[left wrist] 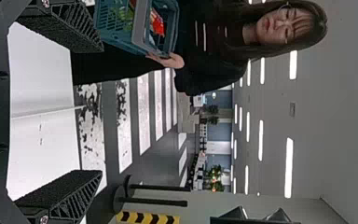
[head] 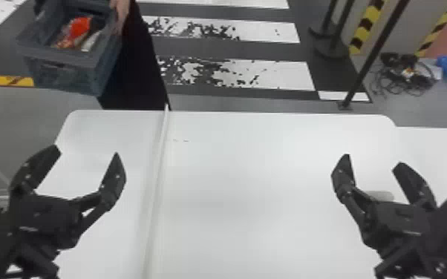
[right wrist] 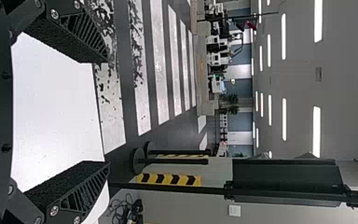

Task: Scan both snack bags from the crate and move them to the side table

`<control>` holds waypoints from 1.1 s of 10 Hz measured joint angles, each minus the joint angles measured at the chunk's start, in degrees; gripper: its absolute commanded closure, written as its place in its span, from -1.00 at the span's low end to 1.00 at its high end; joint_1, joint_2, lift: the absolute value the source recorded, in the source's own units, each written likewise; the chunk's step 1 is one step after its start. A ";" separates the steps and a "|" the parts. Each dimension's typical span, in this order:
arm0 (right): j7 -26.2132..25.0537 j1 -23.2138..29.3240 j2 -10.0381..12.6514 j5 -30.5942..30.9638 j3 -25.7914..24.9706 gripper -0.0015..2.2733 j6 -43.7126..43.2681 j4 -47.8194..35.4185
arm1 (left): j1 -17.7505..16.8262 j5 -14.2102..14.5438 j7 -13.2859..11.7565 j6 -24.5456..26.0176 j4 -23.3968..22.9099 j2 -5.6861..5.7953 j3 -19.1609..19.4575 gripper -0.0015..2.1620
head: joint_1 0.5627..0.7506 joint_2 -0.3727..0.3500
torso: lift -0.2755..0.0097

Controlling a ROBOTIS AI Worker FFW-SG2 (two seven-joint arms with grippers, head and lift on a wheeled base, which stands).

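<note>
The crate (head: 65, 76) is beyond the far edge of the white table (head: 241, 167), towards the robot's left, held in the air by a person whose hand (head: 120, 13) is at its side. It is a deep, open-topped plastic box, dull grey-blue in the head view and more teal in the left wrist view, where one wall shows rows of small openings and a grey band runs across it. The box has a thick rim and a slot in its near wall.

Inside lies a bright orange-red snack bag (head: 80, 28), shiny and crumpled, the most vivid thing in there. Just beside it is a pale, whitish packet (head: 92, 40), lying at a slant. Yellow and brown patches show around the red; whether they belong to the same bag or another one cannot be told.

The left gripper (head: 86, 152) is over the left part of the table, its two black fingers spread wide with only air between them. The right gripper (head: 372, 160) is over the table's right part, its fingers likewise well apart and holding nothing. A thin pale strip (head: 156, 178) runs along the table between the two grippers, nearer the left one.
</note>
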 measured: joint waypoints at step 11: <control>0.05 -0.01 0.05 -0.07 0.17 -0.87 0.02 0.00 | -0.60 -1.50 4.61 0.76 -0.02 -0.55 -0.77 -0.93 | 0.41 0.01 | 0.73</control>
